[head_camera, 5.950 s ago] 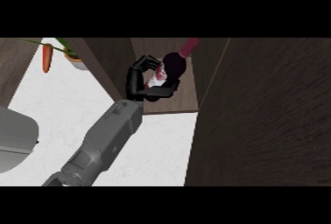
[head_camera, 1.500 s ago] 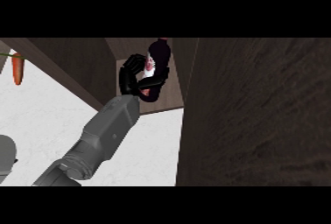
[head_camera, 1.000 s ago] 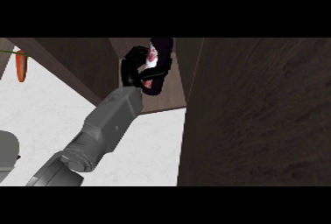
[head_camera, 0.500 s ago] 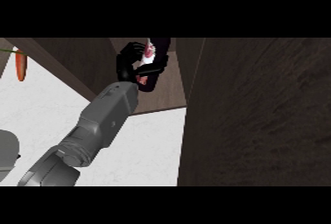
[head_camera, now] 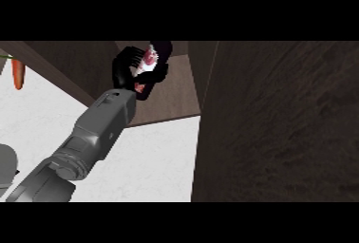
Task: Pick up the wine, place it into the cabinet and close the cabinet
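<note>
Gripping the wine (head_camera: 151, 57) in the left hand (head_camera: 132, 72), fingers and thumb curled round the dark bottle, inside the open cabinet (head_camera: 172, 102); resting on the brown shelf or not, impossible to tell. Stretched in from lower left over the white counter (head_camera: 154, 161), beside the dark cabinet door (head_camera: 280, 123). At far left, an orange carrot (head_camera: 18, 76)

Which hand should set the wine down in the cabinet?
Left. The left hand has its fingers curled round the wine, above the open cabinet floor. The right hand is not in view.
</note>
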